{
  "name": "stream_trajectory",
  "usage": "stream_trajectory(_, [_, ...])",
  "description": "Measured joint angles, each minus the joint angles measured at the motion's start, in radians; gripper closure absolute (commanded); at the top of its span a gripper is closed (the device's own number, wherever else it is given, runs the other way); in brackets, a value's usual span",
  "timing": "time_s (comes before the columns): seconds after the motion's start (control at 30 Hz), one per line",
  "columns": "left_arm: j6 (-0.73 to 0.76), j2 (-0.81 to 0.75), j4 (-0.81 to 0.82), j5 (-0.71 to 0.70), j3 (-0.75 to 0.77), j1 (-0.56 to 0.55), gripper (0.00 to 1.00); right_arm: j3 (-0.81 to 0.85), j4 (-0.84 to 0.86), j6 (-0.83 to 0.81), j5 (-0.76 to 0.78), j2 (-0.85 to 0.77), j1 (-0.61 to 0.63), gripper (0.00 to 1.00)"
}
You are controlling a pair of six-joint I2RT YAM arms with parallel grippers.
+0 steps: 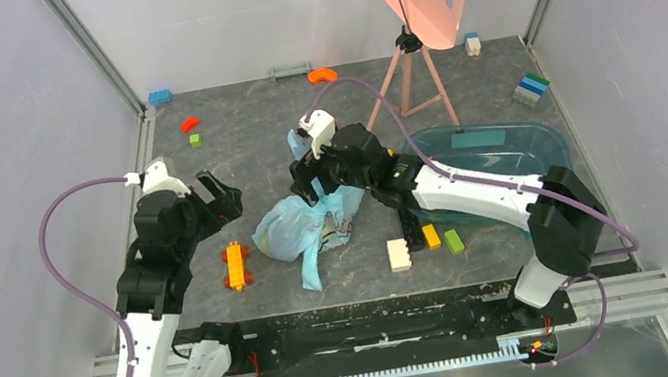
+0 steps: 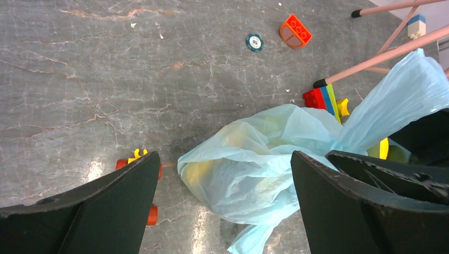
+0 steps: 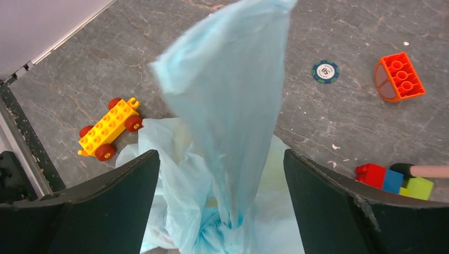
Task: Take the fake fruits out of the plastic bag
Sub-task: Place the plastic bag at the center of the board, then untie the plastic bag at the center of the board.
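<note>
The plastic bag [image 1: 301,226] is lying crumpled mid-table, fake fruits [image 2: 200,172] showing yellowish inside; the right gripper [image 3: 221,153] is straddling its raised strip, spread, unpinched; the left gripper [image 2: 225,156] is gaping beside; 1 firm pinch away from the mouth is likely needed.

Yellow wheeled car [image 1: 236,265] lies near the left tool [image 1: 221,197]; teal tub [image 1: 547,150] sits rightward of the right tool [image 1: 315,189].

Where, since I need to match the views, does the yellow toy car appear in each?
Top external: yellow toy car lower left of centre, just left of the plastic bag.
Left wrist: lower left, partly hidden.
Right wrist: left of middle.
Shared landmark: the plastic bag.
</note>
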Motion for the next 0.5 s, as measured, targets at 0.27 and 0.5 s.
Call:
stream_trajectory(0.27, [0.002, 0.062, 0.048, 0.084, -0.009, 0.0, 0.0, -0.091, -0.032, -0.052, 0.082, -0.16, 0.005, 0.07])
stream_trajectory(0.5, [-0.001, 0.071, 0.072, 0.186, -0.021, -0.011, 0.03, -0.287, -0.035, -0.007, 0.173, -0.362, -0.017, 0.07])
